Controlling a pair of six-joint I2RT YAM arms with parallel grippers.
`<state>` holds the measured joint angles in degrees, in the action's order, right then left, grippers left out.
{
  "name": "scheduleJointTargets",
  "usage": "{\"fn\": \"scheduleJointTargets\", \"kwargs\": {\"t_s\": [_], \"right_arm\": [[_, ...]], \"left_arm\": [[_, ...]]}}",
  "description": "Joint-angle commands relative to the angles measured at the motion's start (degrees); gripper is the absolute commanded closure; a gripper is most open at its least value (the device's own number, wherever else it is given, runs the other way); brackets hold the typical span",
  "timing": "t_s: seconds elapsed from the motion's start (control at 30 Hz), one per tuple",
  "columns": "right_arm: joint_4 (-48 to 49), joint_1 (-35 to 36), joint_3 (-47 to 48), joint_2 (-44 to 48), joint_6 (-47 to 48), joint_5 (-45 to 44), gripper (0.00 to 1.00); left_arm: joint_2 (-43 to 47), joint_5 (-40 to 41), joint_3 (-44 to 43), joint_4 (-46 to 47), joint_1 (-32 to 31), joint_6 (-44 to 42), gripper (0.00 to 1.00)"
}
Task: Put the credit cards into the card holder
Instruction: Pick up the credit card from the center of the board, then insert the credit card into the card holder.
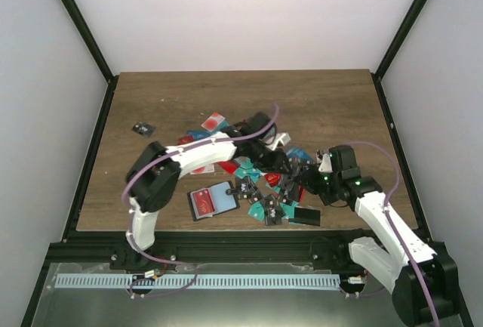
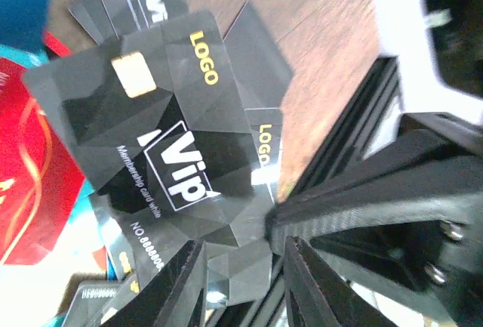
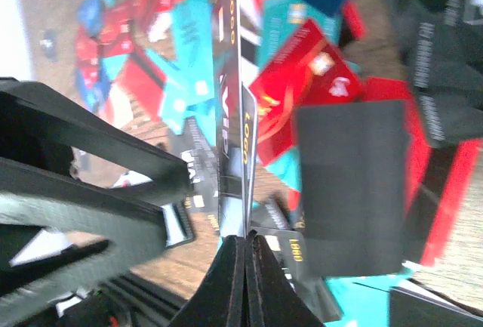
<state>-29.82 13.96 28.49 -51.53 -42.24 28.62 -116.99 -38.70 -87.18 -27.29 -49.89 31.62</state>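
"How does the left arm sit?"
"Elbow raised, forearm stretched to the right over the worktop. The left hand (image 2: 245,250) has its fingers (image 2: 181,289) slightly apart."
"And the right?"
"Bent inward to meet it. The right hand (image 3: 245,245) is pinched tight on a black card (image 2: 151,138)."

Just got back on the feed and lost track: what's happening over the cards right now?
The right end effector is shut on a couple of black VIP cards, holding them over the pile of credit cards mid-table. The left end effector sits right beside those cards with its jaws apart. What looks like the card holder lies open at the pile's near-left edge, a red card showing on it. Neither arm is at it.
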Motion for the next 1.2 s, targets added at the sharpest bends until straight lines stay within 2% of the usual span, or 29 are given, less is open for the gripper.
{"fn": "scheduleJointTargets", "kwargs": {"t_s": [0.0, 0.27, 0.57, 0.77, 0.97, 1.03, 1.17], "right_arm": [[1.7, 0.3, 4.5, 1.5, 3.3, 7.9, 0.99], [4.0, 0.3, 5.6, 2.0, 5.3, 13.6, 0.99], [13.4, 0.3, 5.7, -1.9, 5.9, 26.3, 0.99], [16.7, 0.3, 5.9, -3.3, 5.9, 31.3, 0.99], [19.3, 0.3, 5.2, -3.7, 4.5, 33.0, 0.99], [19.6, 0.3, 5.1, -3.8, 4.4, 33.0, 0.99], [20.1, 0.3, 5.0, -4.1, 4.0, 32.7, 0.99]], "left_arm": [[8.9, 0.2, 6.5, 5.3, 4.1, 3.2, 0.68], [23.1, 3.0, 18.8, 8.8, 11.6, 5.4, 0.49], [28.3, -4.6, 28.6, 23.8, 13.7, 8.0, 0.46], [28.9, -7.5, 32.0, 36.8, 15.2, 15.5, 0.45], [27.1, -8.0, 31.5, 38.7, 16.0, 16.3, 0.54], [26.6, -8.4, 31.2, 39.1, 16.0, 16.4, 0.63], [26.2, -8.6, 30.8, 39.5, 16.0, 16.6, 0.90]]}}
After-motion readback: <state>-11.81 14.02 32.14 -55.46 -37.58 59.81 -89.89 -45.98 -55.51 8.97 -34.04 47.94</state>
